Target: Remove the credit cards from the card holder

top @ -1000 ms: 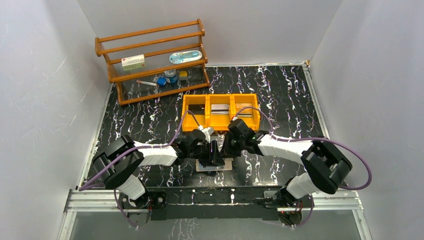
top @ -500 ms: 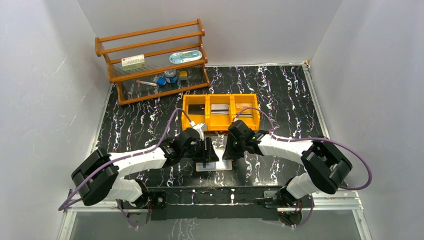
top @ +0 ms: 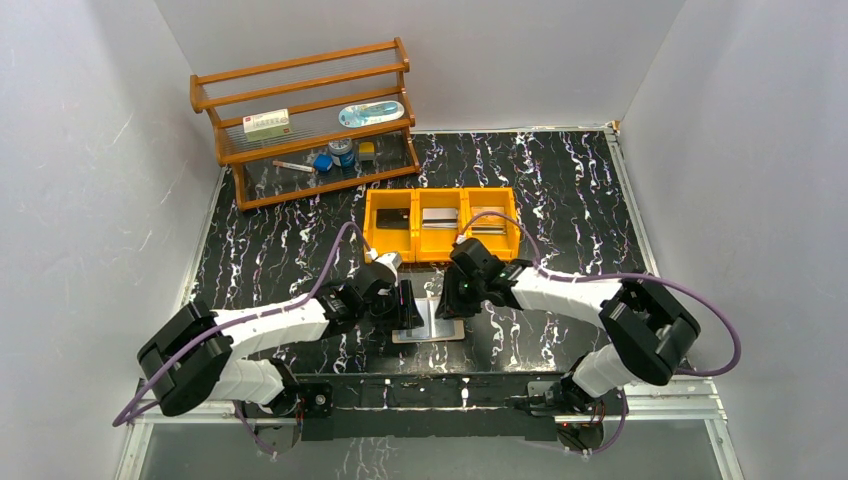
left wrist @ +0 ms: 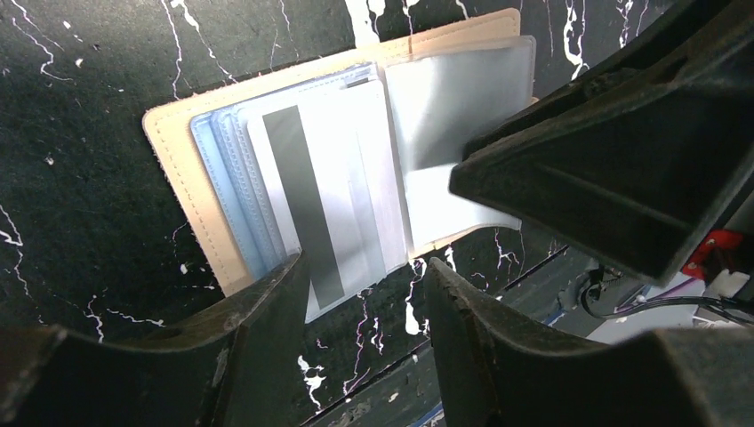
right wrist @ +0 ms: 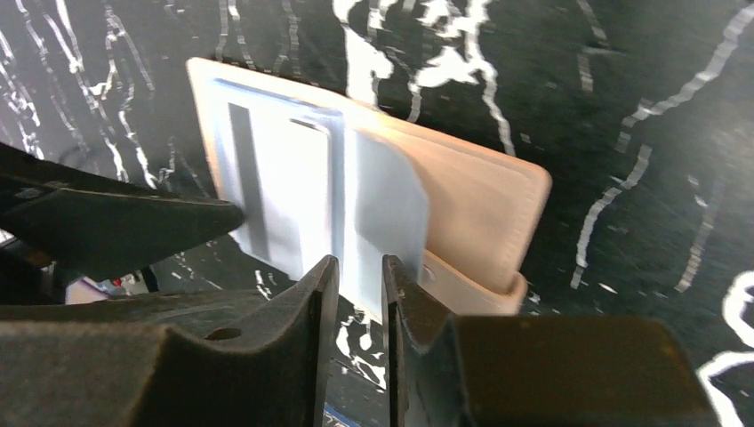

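The holder (top: pixel 445 325) lies open on the table (top: pixel 570 190), close to the middle of the near edge, with its tan cover down and blue pockets facing up. Both my arms reach in over it, one from each side.

On the left wrist view the left gripper (left wrist: pixel 363 267) is about half open. Its fingers sit astride the end of a pale card (left wrist: pixel 324 205) with a dark stripe. That card sticks partway out of the left leaf's pockets, past the holder's edge. One finger is right at its long edge and the other is just clear of it.

The right gripper (right wrist: pixel 359 262) is nearly closed, with only a thin slit between the fingers. A clear pocket leaf from the holder's right half curls up into that slit. I think it is loose there, though the right wrist view is blurred at the tips.

Beyond the holder, toward the far edge and about mid-table, sits the yellow bin (top: pixel 440 192), with flat cards (top: pixel 440 217) lying in its compartments. A wooden rack (top: pixel 300 100) stands at the far left corner with small items on its shelves.
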Robot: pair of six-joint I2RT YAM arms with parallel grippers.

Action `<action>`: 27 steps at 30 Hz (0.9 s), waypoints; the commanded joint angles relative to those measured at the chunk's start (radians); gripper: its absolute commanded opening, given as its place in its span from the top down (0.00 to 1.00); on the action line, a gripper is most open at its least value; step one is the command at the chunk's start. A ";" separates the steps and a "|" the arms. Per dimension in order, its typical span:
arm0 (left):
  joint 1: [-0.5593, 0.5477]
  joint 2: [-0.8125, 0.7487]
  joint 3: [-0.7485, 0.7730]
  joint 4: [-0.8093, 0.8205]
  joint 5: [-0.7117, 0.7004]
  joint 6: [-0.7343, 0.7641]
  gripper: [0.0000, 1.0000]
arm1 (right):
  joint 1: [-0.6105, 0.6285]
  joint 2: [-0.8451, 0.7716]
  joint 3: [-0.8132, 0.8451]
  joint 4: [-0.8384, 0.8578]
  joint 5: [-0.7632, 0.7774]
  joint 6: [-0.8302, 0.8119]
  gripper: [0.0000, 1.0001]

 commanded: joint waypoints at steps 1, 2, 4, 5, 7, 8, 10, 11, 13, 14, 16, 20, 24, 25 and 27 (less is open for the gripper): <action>-0.004 -0.004 -0.013 0.005 -0.018 -0.009 0.52 | 0.038 0.040 0.084 0.059 -0.022 -0.026 0.65; -0.004 -0.011 -0.018 0.007 -0.020 -0.011 0.52 | 0.046 0.052 0.098 0.057 -0.017 -0.028 0.64; -0.005 -0.025 -0.027 0.009 -0.025 -0.016 0.52 | 0.062 0.080 0.130 0.033 0.010 -0.027 0.61; -0.004 -0.033 -0.031 0.006 -0.030 -0.018 0.53 | 0.069 0.094 0.146 0.014 0.034 -0.023 0.59; -0.003 -0.049 -0.034 -0.006 -0.040 -0.020 0.53 | 0.082 0.133 0.187 -0.048 0.107 -0.017 0.55; -0.003 -0.057 -0.038 -0.011 -0.043 -0.021 0.53 | 0.088 0.150 0.202 -0.071 0.129 -0.015 0.54; -0.004 -0.080 -0.046 -0.023 -0.059 -0.028 0.53 | 0.096 0.176 0.218 -0.096 0.154 -0.013 0.53; -0.004 -0.092 -0.052 -0.029 -0.073 -0.035 0.54 | 0.103 0.187 0.222 -0.101 0.162 -0.014 0.52; -0.004 -0.138 -0.074 -0.034 -0.099 -0.053 0.54 | 0.126 0.203 0.233 -0.123 0.196 -0.016 0.51; -0.004 -0.160 -0.082 -0.045 -0.118 -0.064 0.54 | 0.136 0.210 0.242 -0.140 0.225 -0.011 0.49; -0.004 -0.209 -0.101 -0.070 -0.163 -0.089 0.54 | 0.153 0.226 0.256 -0.169 0.258 -0.006 0.48; -0.004 -0.310 -0.130 -0.129 -0.244 -0.136 0.54 | 0.190 0.264 0.302 -0.236 0.343 -0.004 0.46; -0.004 -0.373 -0.143 -0.160 -0.275 -0.148 0.53 | 0.244 0.328 0.374 -0.336 0.453 0.025 0.50; -0.004 -0.380 -0.140 -0.168 -0.277 -0.148 0.53 | 0.258 0.340 0.392 -0.358 0.488 0.035 0.52; -0.003 -0.383 -0.137 -0.177 -0.280 -0.148 0.53 | 0.273 0.359 0.419 -0.391 0.516 0.048 0.60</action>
